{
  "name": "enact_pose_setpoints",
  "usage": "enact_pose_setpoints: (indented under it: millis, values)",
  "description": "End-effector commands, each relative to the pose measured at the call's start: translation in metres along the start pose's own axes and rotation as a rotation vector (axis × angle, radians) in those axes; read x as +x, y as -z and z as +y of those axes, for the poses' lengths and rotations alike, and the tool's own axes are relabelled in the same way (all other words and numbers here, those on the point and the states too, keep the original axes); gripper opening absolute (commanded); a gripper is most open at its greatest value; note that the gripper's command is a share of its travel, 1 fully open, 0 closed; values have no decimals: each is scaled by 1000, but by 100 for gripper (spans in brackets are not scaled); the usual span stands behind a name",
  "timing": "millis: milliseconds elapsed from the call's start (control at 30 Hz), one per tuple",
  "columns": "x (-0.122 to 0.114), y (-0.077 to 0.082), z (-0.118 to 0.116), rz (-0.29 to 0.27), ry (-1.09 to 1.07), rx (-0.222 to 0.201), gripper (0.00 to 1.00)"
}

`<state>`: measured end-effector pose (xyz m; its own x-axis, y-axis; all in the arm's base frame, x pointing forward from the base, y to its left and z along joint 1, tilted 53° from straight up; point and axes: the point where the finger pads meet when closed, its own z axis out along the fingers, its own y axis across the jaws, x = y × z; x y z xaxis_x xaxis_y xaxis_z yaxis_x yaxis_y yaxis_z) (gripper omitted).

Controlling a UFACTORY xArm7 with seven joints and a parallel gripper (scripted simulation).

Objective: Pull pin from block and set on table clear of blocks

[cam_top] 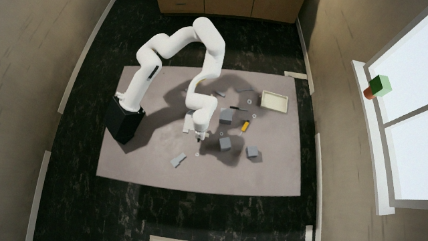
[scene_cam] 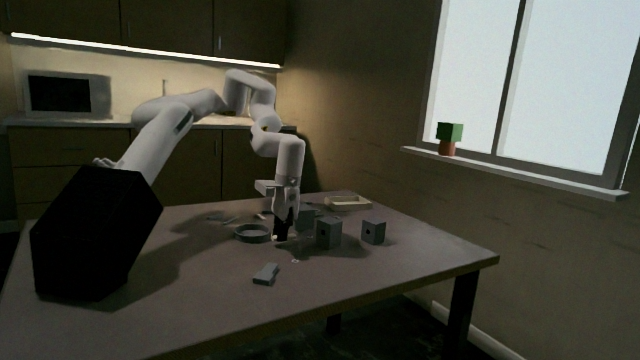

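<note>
My gripper (cam_top: 199,138) points down, low over the table, left of three grey blocks. It is shut on the pin (cam_top: 206,135), a small pale piece that shows only a little beside the dark fingers. In the side view the gripper (scene_cam: 281,231) hangs just in front of the rear block (scene_cam: 305,218). The rear block (cam_top: 226,116), the middle block (cam_top: 225,143) and the right block (cam_top: 252,151) stand upright and apart. The middle block (scene_cam: 328,231) and the right block (scene_cam: 373,231) each show an empty round hole on the near face.
A dark ring (scene_cam: 252,232) lies left of the gripper. A flat grey piece (cam_top: 178,159) lies nearer the front. A yellow-handled tool (cam_top: 245,126), a black tool (cam_top: 238,108), small washers and a cream tray (cam_top: 274,101) lie to the right. The arm's black base (cam_top: 124,122) stands at the left.
</note>
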<state>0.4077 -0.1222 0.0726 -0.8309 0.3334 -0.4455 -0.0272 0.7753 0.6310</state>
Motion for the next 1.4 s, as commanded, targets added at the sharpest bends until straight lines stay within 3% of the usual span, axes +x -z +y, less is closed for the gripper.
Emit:
enact_pose_setpoints:
  millis: [0, 1367]
  values:
    - [-1, 1, -2, -5, -2, 5, 0]
    - [2, -8, -23, -9, -5, 9, 0]
